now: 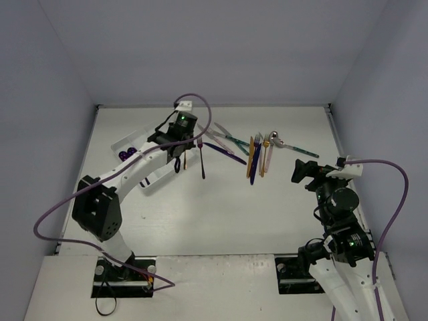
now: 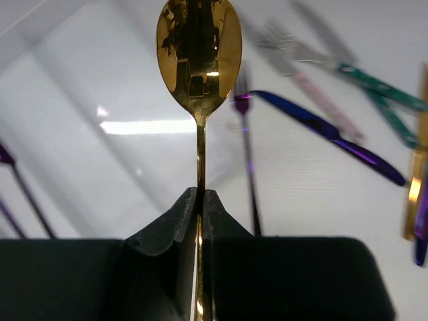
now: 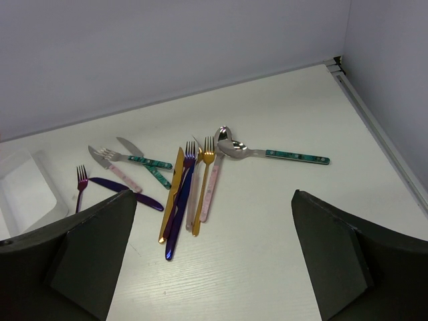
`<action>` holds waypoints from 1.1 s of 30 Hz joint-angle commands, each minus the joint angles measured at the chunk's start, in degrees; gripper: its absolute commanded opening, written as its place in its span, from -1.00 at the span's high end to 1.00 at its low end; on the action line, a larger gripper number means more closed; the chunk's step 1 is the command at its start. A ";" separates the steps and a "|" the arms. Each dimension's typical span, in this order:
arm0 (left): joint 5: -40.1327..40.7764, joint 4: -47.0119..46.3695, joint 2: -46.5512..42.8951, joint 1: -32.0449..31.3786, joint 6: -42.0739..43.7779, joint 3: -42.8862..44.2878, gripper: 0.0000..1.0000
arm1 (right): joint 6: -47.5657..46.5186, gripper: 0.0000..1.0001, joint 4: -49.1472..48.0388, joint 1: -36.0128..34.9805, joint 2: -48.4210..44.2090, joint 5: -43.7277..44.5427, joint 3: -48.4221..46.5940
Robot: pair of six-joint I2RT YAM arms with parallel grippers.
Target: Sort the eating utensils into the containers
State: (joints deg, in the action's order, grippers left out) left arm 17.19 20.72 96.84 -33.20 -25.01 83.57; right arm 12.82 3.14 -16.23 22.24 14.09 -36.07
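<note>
One gold spoon [image 2: 198,47], mirror-bright, stands bowl-up in the left gripper [image 2: 200,200], whose black fingers are pinched tight on its thin stem. It is held over the white plastic tray [image 1: 144,137]. Two glossy purple pieces [image 1: 125,154] lie inside the tray; which compartment they lie in cannot be told.

Twelve slim metal utensils can be counted loose on the white table [image 1: 214,214] in the right wrist view. Five lie in a left group, among them one purple fork [image 3: 80,186], one purple knife [image 3: 127,193], one teal-handled knife and one teal-handled fork. Six lie in a right group, including one gold knife [image 3: 172,194], one blue fork [image 3: 179,207] and one gold fork [image 3: 202,187] packed side by side. One teal-handled spoon [image 3: 274,154] lies crosswise at their tops.

Only the left wrist view shows the grip on the spoon. Only the top view shows both arms. The right wrist view catches just a corner of the tray. The right gripper [image 1: 304,172] sits well apart from the pile, its broad dark fingers [image 3: 93,254] spread wide around nothing.
</note>
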 commanded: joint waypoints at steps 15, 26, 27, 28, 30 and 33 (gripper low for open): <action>7.16 2.99 -0.14 24.30 -19.99 -10.85 1.00 | -0.41 -1.00 -5.25 -0.73 0.19 -0.02 -0.49; 5.34 1.75 6.46 25.79 -17.77 -9.21 1.00 | -0.60 -1.00 -5.25 -0.73 0.35 0.27 -0.46; 5.57 1.90 6.52 25.74 -17.49 -9.39 1.00 | -0.59 -1.00 -5.25 -0.73 0.36 0.35 -0.41; 5.57 2.09 6.52 25.80 -17.23 -9.39 1.00 | -0.53 -1.00 -5.25 -0.73 0.42 0.48 -0.47; 6.05 3.12 6.50 25.82 -16.91 -8.96 0.91 | -0.60 -1.00 -5.25 -0.67 0.59 0.55 -0.49; 6.35 4.67 5.97 25.82 -15.89 -7.61 0.56 | -0.45 -1.00 -5.31 -0.73 1.84 0.68 -0.96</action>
State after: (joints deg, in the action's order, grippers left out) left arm 22.04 25.17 105.47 -7.38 -42.45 71.94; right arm 12.82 2.98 -16.29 22.23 14.09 -36.07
